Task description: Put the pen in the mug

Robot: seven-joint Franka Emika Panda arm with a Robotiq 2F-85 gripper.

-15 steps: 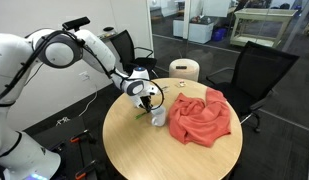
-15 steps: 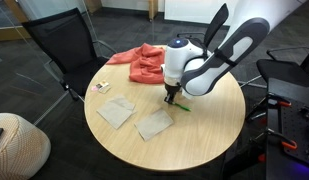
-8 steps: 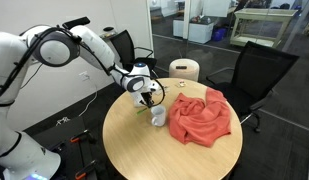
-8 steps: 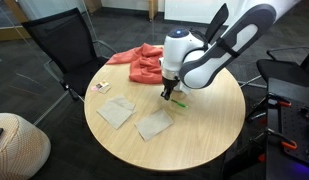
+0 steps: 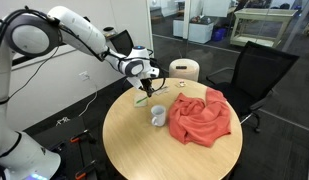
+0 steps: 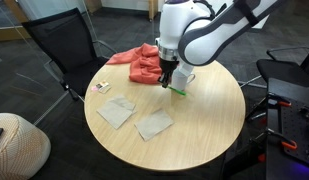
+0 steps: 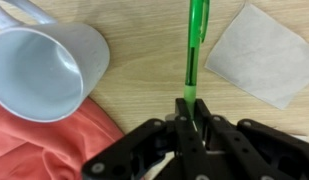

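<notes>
My gripper (image 7: 191,108) is shut on the green pen (image 7: 196,48) and holds it in the air above the round wooden table (image 5: 144,150). In the wrist view the pen sticks out straight ahead, and the white mug (image 7: 46,70) lies below to its left, open end toward the camera. In both exterior views the gripper (image 5: 146,88) (image 6: 171,82) hangs over the table with the pen (image 6: 177,91) at its tip. The mug (image 5: 158,117) stands on the table beside the red cloth, lower than the gripper. In one exterior view the mug (image 6: 186,76) is partly hidden behind the gripper.
A red cloth (image 5: 201,115) (image 6: 144,62) (image 7: 49,145) lies next to the mug. Flat grey-white paper pieces (image 6: 154,123) (image 6: 116,112) (image 7: 264,52) lie on the table. Black office chairs (image 5: 256,75) (image 6: 59,45) stand round the table, and a cream cylinder (image 5: 184,70) behind it.
The gripper has risen from the table surface with the pen in it and moved back a little from the mug; the arm has lifted up.
</notes>
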